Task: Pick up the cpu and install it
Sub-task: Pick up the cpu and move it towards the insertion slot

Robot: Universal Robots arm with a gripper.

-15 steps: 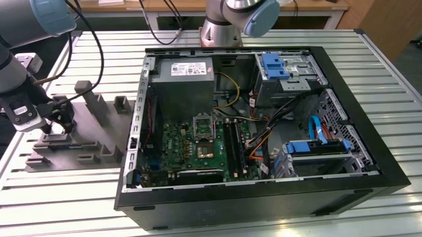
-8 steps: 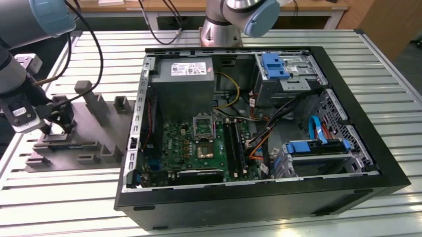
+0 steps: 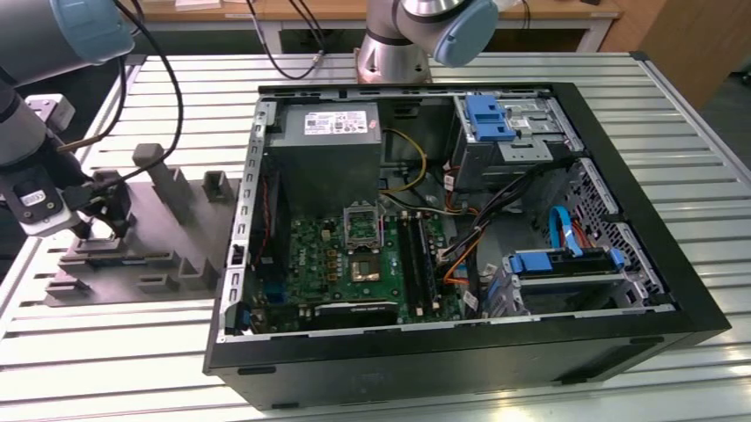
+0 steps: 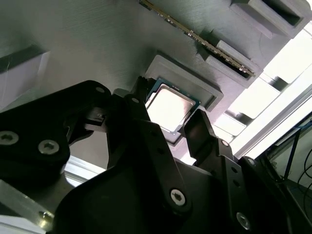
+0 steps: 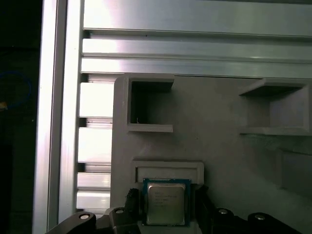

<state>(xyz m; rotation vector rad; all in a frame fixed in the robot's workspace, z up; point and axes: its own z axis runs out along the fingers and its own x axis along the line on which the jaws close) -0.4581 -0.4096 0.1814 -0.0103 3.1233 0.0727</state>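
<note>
Closely, gripper [image 5: 165, 196] spread astride cpu [image 5: 165, 204], fingers [image 5: 203, 214] just beside its opposite edges, cpu seated in grey tray [image 5: 219, 122] recess

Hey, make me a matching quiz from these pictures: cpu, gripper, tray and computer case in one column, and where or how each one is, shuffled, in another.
1 cpu
2 gripper
3 tray
4 computer case

A black, open, motherboard exposed
B grey, lying on the slatted table
C seated in a tray pocket
D poised right over the cpu

Pairs: 1-C, 2-D, 3-B, 4-A.
</note>
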